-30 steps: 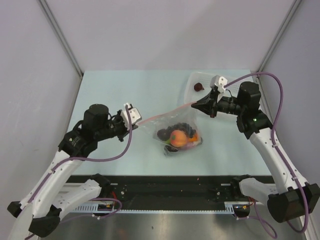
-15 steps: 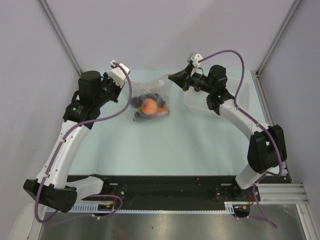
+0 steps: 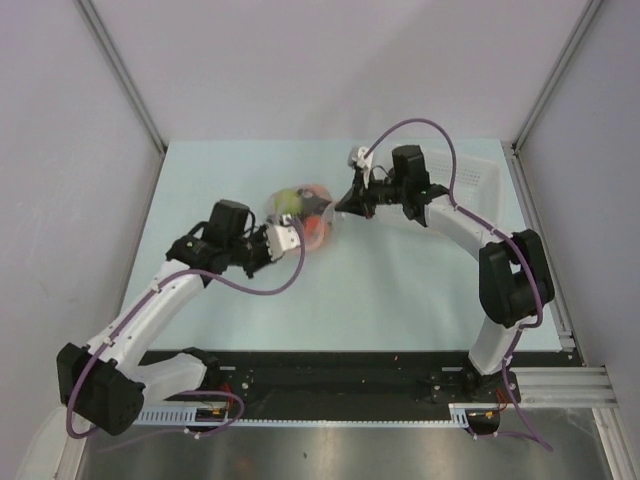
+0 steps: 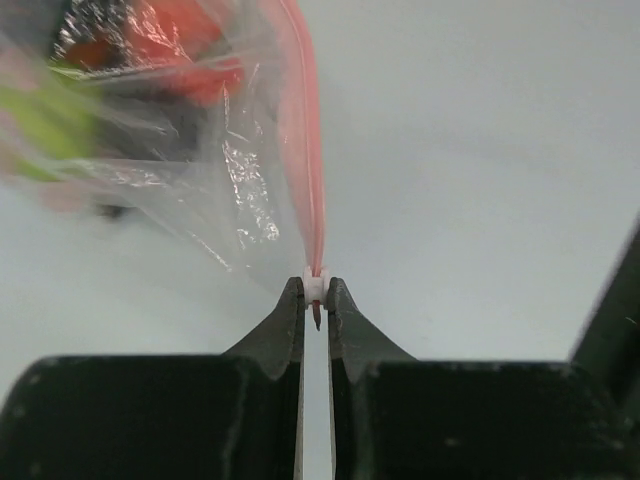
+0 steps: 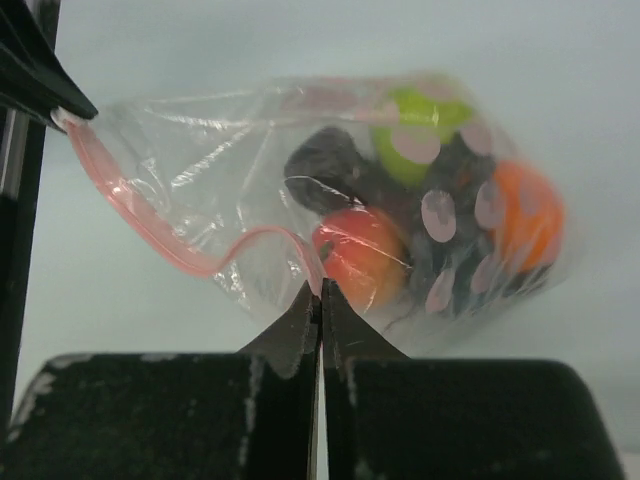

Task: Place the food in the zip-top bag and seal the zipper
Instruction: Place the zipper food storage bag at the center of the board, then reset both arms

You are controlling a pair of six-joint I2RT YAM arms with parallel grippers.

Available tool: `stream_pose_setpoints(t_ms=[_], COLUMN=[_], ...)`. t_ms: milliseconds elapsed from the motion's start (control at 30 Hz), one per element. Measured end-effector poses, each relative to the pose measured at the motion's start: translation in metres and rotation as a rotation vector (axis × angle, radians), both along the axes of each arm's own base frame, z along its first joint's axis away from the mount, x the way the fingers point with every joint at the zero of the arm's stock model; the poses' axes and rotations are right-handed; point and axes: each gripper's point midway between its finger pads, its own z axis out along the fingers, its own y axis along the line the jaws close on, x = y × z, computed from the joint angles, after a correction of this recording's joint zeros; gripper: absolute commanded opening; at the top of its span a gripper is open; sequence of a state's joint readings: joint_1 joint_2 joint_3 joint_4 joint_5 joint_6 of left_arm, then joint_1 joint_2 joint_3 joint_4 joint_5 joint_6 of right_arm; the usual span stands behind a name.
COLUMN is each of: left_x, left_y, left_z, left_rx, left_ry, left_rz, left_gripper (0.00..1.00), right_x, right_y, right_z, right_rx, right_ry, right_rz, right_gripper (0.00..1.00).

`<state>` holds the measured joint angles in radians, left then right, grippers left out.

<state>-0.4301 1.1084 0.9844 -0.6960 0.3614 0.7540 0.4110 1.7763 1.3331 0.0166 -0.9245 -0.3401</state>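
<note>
One desk (image 3: 230, 170), with one white perforated basket (image 3: 475, 180) at rear right. One zip-top bag (image 3: 300, 210) is held between the two grippers over mid-desk. Four foods can be counted inside: green apple (image 5: 425, 120), orange ball (image 5: 525, 215), peach-red fruit (image 5: 360, 255), dark grape cluster (image 5: 325, 170). The left gripper (image 4: 315, 290) is clamped on the zipper (image 4: 305, 150). The right gripper (image 5: 320, 290) is pinched tight on the bag's zipper edge.

Clear crinkly glossy plastic zip-top bag (image 5: 200, 170), smooth pink-red zipper (image 4: 305, 150), matt pale table (image 3: 400, 290)
</note>
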Motion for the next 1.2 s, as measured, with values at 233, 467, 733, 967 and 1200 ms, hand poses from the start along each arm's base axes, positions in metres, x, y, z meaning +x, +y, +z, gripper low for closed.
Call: stream_pose_setpoints(t_ms=[233, 467, 733, 967, 1200], left_x=[-0.059, -0.099, -0.116, -0.109, -0.040], left_y=[-0.009, -0.021, -0.012, -0.019, -0.009], left_z=[-0.049, -0.072, -0.085, -0.011, 0.093], left_rx=[0.027, 0.038, 0.065, -0.059, -0.314], left_ry=[0.154, 0.214, 0.289, 0.192, 0.163], left_rz=[-0.111, -0.192, -0.182, -0.146, 0.143], left_gripper=[0.00, 0.17, 1.00, 1.00, 1.00], right_x=[-0.076, -0.143, -0.177, -0.163, -0.133], right_y=[-0.037, -0.065, -0.082, -0.110, -0.150], right_z=[-0.084, -0.099, -0.107, -0.024, 0.049], right_rx=[-0.193, -0.270, -0.331, -0.234, -0.126], right_ry=[0.160, 0.122, 0.171, -0.020, -0.056], right_rz=[0.118, 0.212, 0.217, -0.004, -0.332], right_gripper=[0.00, 0.28, 1.00, 1.00, 1.00])
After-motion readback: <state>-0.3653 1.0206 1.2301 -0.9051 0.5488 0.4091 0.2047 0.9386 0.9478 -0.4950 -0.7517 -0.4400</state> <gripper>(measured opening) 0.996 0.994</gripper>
